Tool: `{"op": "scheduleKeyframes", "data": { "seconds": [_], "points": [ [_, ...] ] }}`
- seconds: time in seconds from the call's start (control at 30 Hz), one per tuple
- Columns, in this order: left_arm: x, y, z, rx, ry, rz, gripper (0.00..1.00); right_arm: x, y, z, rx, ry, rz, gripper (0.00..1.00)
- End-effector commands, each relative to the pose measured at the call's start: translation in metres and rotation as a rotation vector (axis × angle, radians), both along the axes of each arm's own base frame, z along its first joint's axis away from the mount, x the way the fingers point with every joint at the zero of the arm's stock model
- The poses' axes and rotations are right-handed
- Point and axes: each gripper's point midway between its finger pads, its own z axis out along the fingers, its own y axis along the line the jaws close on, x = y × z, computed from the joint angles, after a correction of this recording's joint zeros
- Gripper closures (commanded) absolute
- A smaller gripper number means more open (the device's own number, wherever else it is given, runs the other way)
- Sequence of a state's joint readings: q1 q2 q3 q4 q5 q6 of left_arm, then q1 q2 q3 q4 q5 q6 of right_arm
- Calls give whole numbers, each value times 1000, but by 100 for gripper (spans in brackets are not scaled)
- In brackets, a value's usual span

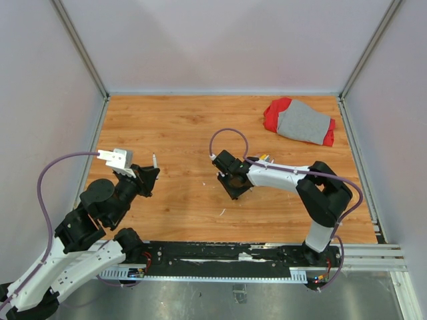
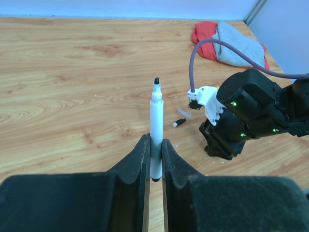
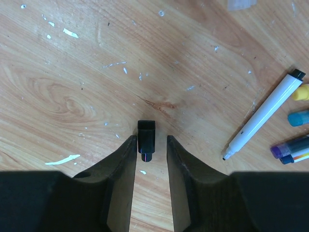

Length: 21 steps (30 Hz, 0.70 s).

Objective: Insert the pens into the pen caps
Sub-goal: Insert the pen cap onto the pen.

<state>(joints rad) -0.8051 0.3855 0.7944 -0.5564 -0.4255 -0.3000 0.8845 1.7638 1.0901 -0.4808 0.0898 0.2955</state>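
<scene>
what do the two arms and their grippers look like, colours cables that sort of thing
Both the left arm and right arm mix white link covers with chunky black joints. A purple cable runs along each to a white block at the wrist. The left gripper and right gripper each have two matte black, wedge-shaped fingers. Small green lights glow on the right wrist.

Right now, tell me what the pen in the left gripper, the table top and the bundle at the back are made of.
Pen: likely plastic; smooth white barrel with a slight sheen.
Table top: wood or wood-look laminate, satin finish; grain and knots show, but I cannot tell which it is.
Bundle: soft cloth, matte, red and grey; it lies in loose folds.
</scene>
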Motion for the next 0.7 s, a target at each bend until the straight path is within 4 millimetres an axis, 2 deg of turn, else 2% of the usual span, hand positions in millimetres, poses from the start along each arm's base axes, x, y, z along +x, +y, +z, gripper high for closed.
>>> {"op": "scheduleKeyframes", "data": {
  "seconds": [0.0,0.3,0.67],
  "points": [
    [3,0,2,-1,-9,7,100,-6,4,-17,-36,21,68,68],
    [3,0,1,0,-6,9,100,-7,8,-19,-28,34,79,71],
    [6,1,-4,9,9,32,100,-13,-14,-19,-134,62,56,79]
  ]
}}
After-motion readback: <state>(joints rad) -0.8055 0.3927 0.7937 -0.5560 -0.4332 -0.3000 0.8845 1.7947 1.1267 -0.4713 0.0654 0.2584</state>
